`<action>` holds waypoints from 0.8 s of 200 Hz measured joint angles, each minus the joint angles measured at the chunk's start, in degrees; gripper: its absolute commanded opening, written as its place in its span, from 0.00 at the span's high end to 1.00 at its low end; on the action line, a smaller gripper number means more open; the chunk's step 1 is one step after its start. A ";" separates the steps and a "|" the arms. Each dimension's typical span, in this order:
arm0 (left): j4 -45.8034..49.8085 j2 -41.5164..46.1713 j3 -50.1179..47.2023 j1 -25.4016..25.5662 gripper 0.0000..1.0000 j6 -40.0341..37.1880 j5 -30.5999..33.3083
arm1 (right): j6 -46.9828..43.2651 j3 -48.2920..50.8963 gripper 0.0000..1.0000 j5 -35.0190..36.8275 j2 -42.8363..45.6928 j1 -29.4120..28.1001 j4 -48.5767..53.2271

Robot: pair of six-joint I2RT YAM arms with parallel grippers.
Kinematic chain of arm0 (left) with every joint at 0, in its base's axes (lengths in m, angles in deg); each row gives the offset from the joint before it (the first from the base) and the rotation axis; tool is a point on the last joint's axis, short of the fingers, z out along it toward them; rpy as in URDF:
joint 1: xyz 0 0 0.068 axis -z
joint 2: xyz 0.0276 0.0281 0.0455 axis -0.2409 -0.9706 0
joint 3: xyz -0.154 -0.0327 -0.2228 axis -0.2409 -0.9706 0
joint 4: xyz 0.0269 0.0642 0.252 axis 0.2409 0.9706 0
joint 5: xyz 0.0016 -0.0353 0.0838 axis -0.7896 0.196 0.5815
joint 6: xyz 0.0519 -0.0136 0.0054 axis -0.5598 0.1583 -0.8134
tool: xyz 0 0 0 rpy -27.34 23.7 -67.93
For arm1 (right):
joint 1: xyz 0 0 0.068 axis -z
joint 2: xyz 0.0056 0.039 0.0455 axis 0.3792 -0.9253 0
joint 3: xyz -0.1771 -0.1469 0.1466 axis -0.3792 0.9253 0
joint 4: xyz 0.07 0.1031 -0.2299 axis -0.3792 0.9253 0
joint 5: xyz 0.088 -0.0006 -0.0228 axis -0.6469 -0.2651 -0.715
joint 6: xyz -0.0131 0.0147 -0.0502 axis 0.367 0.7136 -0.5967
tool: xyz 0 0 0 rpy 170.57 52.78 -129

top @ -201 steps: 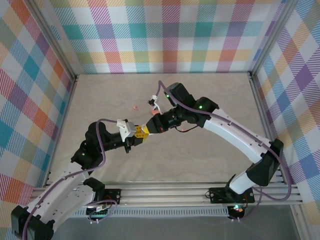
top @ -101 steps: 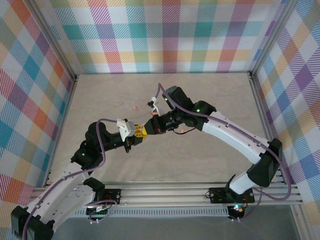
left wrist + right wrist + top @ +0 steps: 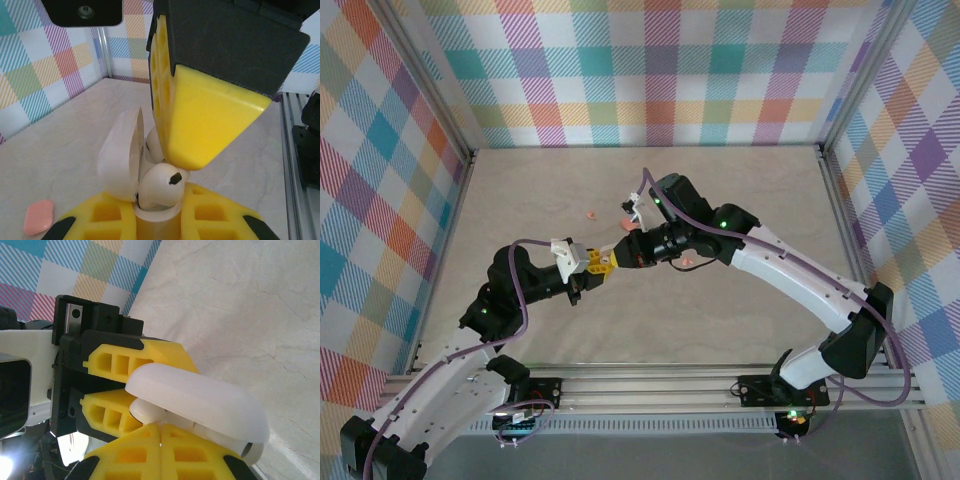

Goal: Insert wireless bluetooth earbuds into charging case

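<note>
Centre of the overhead view: the left gripper [image 3: 597, 262] is clenched on the base of an open white charging case [image 3: 120, 155], whose lid stands raised. A white earbud [image 3: 161, 182] sits in the mouth of the case, just under the tip of the right gripper [image 3: 161, 440]. That gripper's fingers are pressed together; whether they pinch the earbud cannot be told. A flat pink piece [image 3: 590, 213] lies apart on the table [image 3: 720, 330], toward the upper left.
</note>
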 measured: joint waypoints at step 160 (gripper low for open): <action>-0.04 0.55 0.00 0.04 1.00 0.04 -0.57 | -0.44 -0.94 0.84 3.37 1.42 0.02 1.73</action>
